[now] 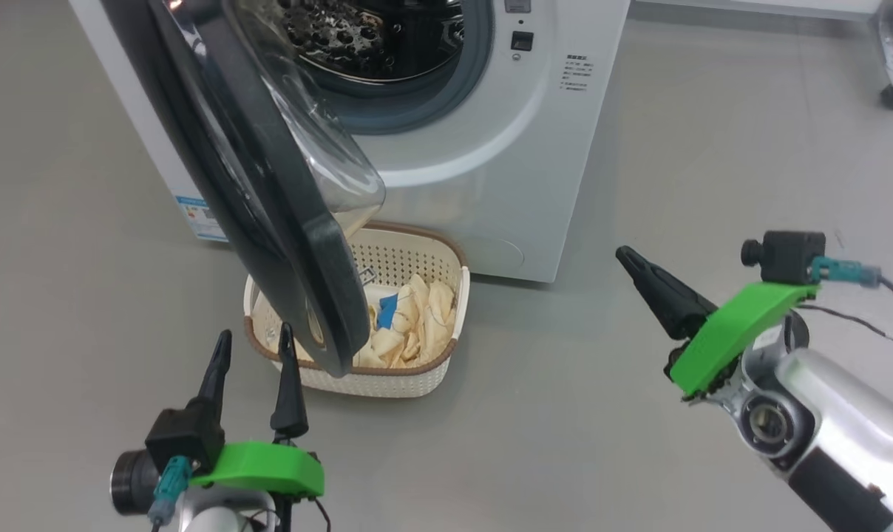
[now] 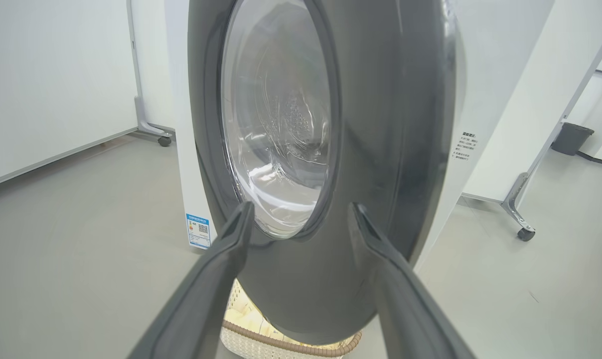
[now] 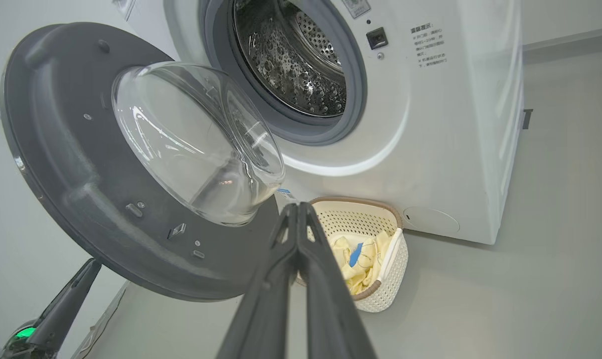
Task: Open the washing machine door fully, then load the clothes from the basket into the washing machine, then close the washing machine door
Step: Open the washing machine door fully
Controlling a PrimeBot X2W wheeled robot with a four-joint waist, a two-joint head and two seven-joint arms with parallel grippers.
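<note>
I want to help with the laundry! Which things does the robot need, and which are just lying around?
Needed: washing machine, washing machine door, basket, clothes.
Lying about: dark bin, wheeled white partition.

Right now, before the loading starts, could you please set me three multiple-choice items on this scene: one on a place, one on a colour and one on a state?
1. Where does the basket stand?
A. On the floor before the washing machine, below the open door
B. On a shelf
C. On top of the machine

2. What colour is the small patch among the clothes?
A. Red
B. Blue
C. Green

3. How is the right gripper?
A. Open wide
B. Shut on a garment
C. Shut, holding nothing

Key: 1 A, the head view shows it on the floor beneath the door's lower edge; 2 B, bright blue shows against the cream fabric; 3 C, its fingers meet with nothing between them.
</note>
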